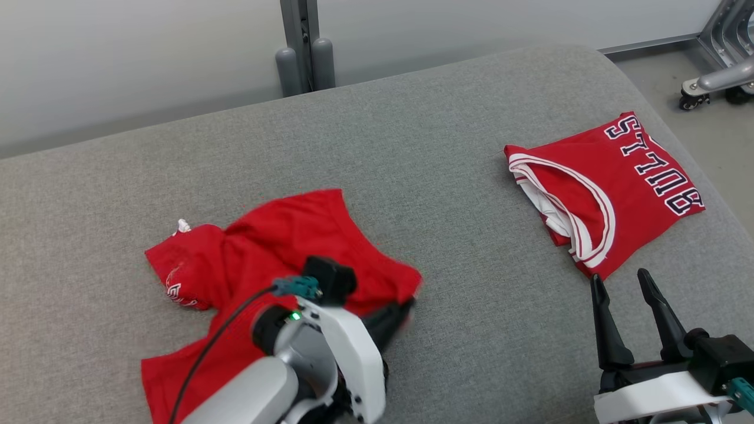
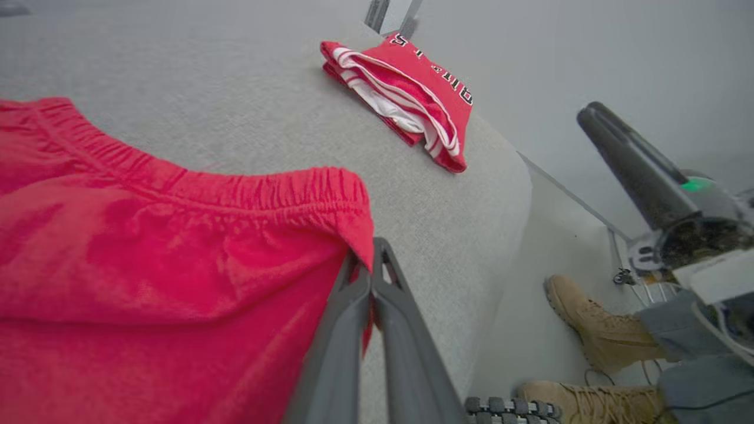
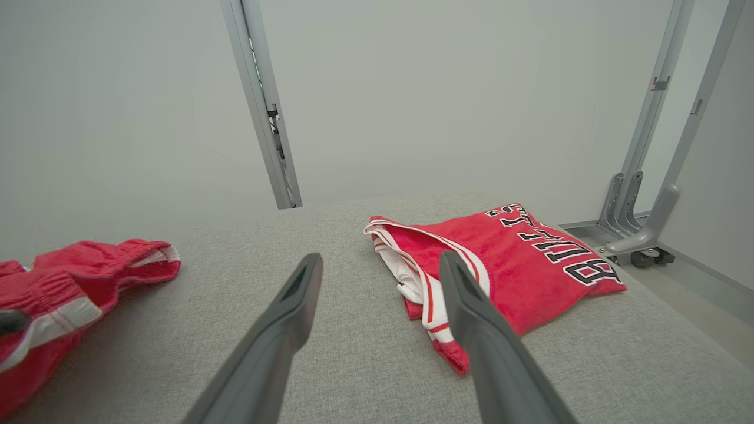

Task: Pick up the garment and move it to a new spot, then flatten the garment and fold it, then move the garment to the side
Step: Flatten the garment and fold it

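Observation:
The garment (image 1: 265,247), a crumpled pair of red shorts with an elastic waistband, lies at the left of the grey padded surface (image 1: 447,147). My left gripper (image 1: 406,307) is at its right edge, shut on the waistband corner. In the left wrist view the two fingers meet on the red cloth (image 2: 147,247) at the left gripper (image 2: 369,254). My right gripper (image 1: 619,281) stands open at the lower right, just short of a folded red jersey. In the right wrist view the right gripper (image 3: 382,262) holds nothing, and the garment (image 3: 70,277) lies far left.
A folded red jersey (image 1: 612,176) with black lettering and white trim lies at the right of the surface, near its edge. A grey post (image 1: 303,47) rises behind the pad. A wheeled metal stand (image 1: 707,82) is at the far right. A person's tan boots (image 2: 601,330) rest on the floor beside the pad.

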`<state>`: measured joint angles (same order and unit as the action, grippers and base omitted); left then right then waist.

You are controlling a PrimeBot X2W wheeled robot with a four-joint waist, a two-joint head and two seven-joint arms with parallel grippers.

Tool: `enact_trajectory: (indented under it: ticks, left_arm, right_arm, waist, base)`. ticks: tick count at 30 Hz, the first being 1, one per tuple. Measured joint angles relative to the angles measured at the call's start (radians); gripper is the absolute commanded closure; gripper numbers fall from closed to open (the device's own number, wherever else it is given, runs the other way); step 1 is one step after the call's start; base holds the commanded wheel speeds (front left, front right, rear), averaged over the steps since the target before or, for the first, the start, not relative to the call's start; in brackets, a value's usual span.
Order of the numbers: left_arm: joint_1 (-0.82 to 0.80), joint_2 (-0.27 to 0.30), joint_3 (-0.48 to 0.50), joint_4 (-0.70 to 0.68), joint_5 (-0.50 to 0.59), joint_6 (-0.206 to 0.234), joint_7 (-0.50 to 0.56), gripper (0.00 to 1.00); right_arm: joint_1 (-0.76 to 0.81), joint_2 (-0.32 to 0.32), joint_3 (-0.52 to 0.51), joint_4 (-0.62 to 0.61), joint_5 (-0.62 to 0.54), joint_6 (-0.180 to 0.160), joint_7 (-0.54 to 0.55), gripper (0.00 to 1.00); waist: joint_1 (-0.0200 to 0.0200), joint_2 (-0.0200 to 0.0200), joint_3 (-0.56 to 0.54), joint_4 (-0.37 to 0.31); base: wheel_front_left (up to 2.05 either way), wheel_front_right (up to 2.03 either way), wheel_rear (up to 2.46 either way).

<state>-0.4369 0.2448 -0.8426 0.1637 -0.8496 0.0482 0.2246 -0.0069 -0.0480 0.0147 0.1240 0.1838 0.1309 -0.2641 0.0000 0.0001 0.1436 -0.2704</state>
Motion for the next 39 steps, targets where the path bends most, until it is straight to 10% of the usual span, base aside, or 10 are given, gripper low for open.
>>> enact_trajectory:
  ticks: [5, 11, 14, 15, 27, 39]
  left_arm:
    - [0.040, 0.006, -0.012, -0.058, -0.091, -0.039, 0.078, 1.00]
    - [-0.034, 0.036, 0.004, 0.137, 0.007, 0.025, 0.037, 0.94]
    - [-0.079, 0.010, -0.013, 0.312, 0.060, 0.025, -0.016, 0.69]
    - [-0.086, -0.002, -0.015, 0.342, 0.063, 0.018, -0.032, 0.00]
    - [-0.052, -0.069, 0.017, 0.298, 0.047, -0.025, -0.229, 0.00]
    - [0.267, 0.051, 0.151, 0.081, 0.021, 0.158, -0.444, 0.00]
  right_arm:
    - [-0.002, 0.000, 0.006, 0.000, -0.002, 0.000, 0.000, 0.00]
    - [-0.010, 0.000, 0.023, 0.006, -0.006, 0.000, 0.000, 0.00]
    - [-0.021, 0.000, 0.035, 0.011, -0.007, 0.000, 0.000, 0.00]
    - [-0.021, 0.000, 0.037, 0.012, -0.007, 0.000, 0.000, 0.00]
    - [-0.022, -0.018, 0.100, 0.023, -0.055, 0.000, 0.000, 0.00]
    - [-0.184, -0.363, 0.525, 0.199, 0.148, 0.000, 0.068, 0.00]
  waist:
    - [0.0000, 0.0000, 0.008, -0.007]
    - [0.0000, 0.0000, 0.023, -0.024]
    - [0.0000, 0.0000, 0.027, -0.042]
    - [-0.0001, 0.0000, 0.026, -0.045]
    - [0.0000, 0.0000, 0.002, 0.035]
    - [0.0000, 0.0000, -0.032, 0.225]
  base:
    - [0.00, 0.00, 0.00]
    - [0.00, 0.00, 0.00]
    - [0.00, 0.00, 0.00]
    - [0.00, 0.00, 0.00]
    - [0.00, 0.00, 0.00]
    - [0.00, 0.00, 0.00]
